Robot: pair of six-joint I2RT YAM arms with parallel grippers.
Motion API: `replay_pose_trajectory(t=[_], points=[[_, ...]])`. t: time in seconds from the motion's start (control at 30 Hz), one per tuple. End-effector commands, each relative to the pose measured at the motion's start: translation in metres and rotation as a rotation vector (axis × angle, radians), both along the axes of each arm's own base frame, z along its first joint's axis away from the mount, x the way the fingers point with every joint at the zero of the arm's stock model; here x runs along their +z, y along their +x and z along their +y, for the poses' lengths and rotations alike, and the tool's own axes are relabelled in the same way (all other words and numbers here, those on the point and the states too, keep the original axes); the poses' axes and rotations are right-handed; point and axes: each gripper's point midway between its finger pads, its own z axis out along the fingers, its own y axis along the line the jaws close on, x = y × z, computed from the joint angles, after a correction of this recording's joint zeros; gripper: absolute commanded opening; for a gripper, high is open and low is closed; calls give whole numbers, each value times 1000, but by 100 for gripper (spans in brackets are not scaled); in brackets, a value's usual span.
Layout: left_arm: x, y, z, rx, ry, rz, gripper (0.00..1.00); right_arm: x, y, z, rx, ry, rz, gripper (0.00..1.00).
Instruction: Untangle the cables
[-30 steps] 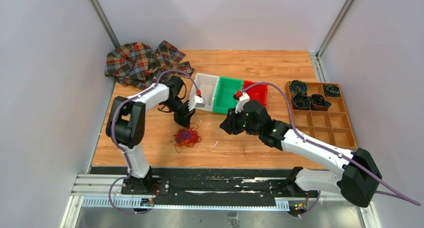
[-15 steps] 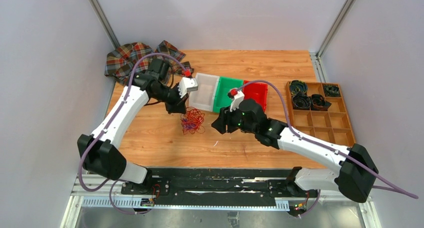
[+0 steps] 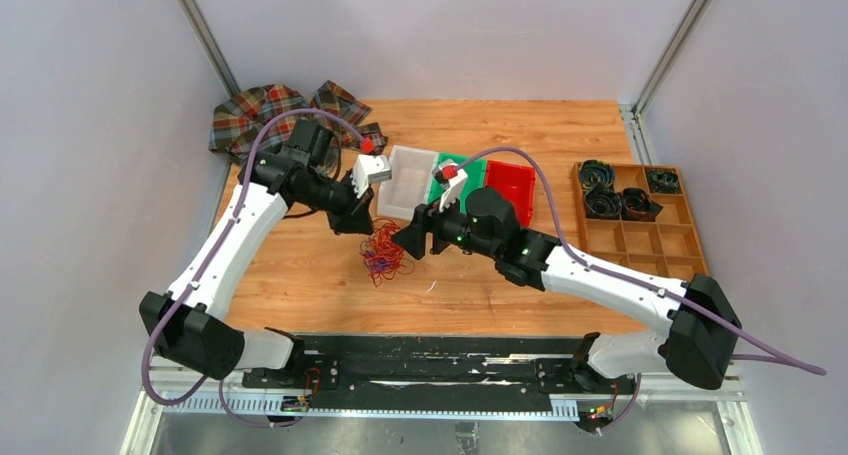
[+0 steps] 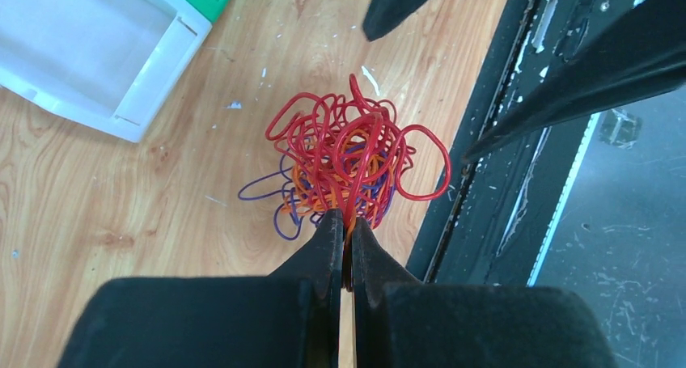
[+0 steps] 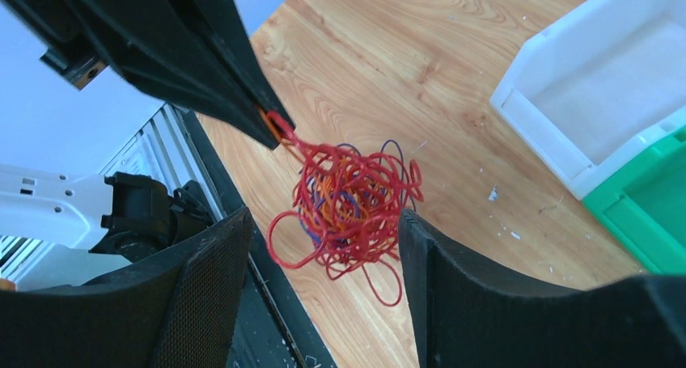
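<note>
- Top external view: the left end effector (image 3: 370, 225) is clamped on a strand at the top of the cables (image 3: 383, 256), a small red, orange and purple tangle hanging just below it over the worktop (image 3: 300, 265). The right end effector (image 3: 410, 243) stands with its jaws apart just beside the tangle. A white bin (image 3: 410, 185) and a red bin (image 3: 510, 187) lie close behind. A plaid cloth (image 3: 280, 115) and a wooden tray (image 3: 640, 225) are well apart, and bare wood lies toward the near edge.
- Left wrist view: the left end effector (image 4: 344, 222) has its fingertips together on a red strand. The cables (image 4: 356, 162) spread in loose springy loops, thin and very light. They are likely to slide through a weak pinch and to snag on one another. One outer red loop stands clear and looks the easiest place to take hold. The worktop's near edge and black rail run just beside the tangle. One of the fingers (image 4: 396, 4) of the right arm shows above it.
- Right wrist view: the right end effector (image 5: 323, 218) is open, with its two fingers either side of the cables (image 5: 352, 206). Whether the tangle touches the wood cannot be told. The white bin (image 5: 599, 85) and a green bin (image 5: 647, 214) stand to one side, so pulling away from them has the most room.
</note>
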Motion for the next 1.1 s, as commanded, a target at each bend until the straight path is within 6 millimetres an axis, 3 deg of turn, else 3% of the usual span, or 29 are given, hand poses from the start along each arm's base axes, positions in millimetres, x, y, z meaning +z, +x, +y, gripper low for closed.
replay_pose_trajectory(t=[0.0,0.23,0.3,0.4,0.47,0.57,0.6,0.67,0.7,0.77,0.9,1.07], points=[[23,-16,-9,-14,-81,-2,1,26,-2,20,47,59,-65,66],[29,-26,-10,-43,-102,12,1,39,3,34,78,75,-100,60],[26,-27,-9,-49,-95,21,1,41,3,37,87,78,-104,49],[19,-29,-7,-56,-76,28,1,44,1,38,101,88,-111,18],[14,-27,-4,-59,-56,23,1,46,-1,36,105,95,-114,2],[7,-26,-1,-63,-31,19,2,46,-4,32,104,99,-118,1],[5,-25,0,-64,-22,18,8,46,-4,30,102,100,-118,0],[0,-21,4,-59,9,9,43,48,-6,28,99,105,-119,1],[-2,-19,6,-55,23,4,55,48,-7,27,103,106,-118,0],[-2,-18,8,-59,35,-13,67,48,-11,27,120,99,-108,1],[10,-18,4,-90,5,-61,71,42,-21,33,185,83,-67,1],[18,-25,-4,-134,-59,-69,66,40,-24,39,208,92,-35,0]])
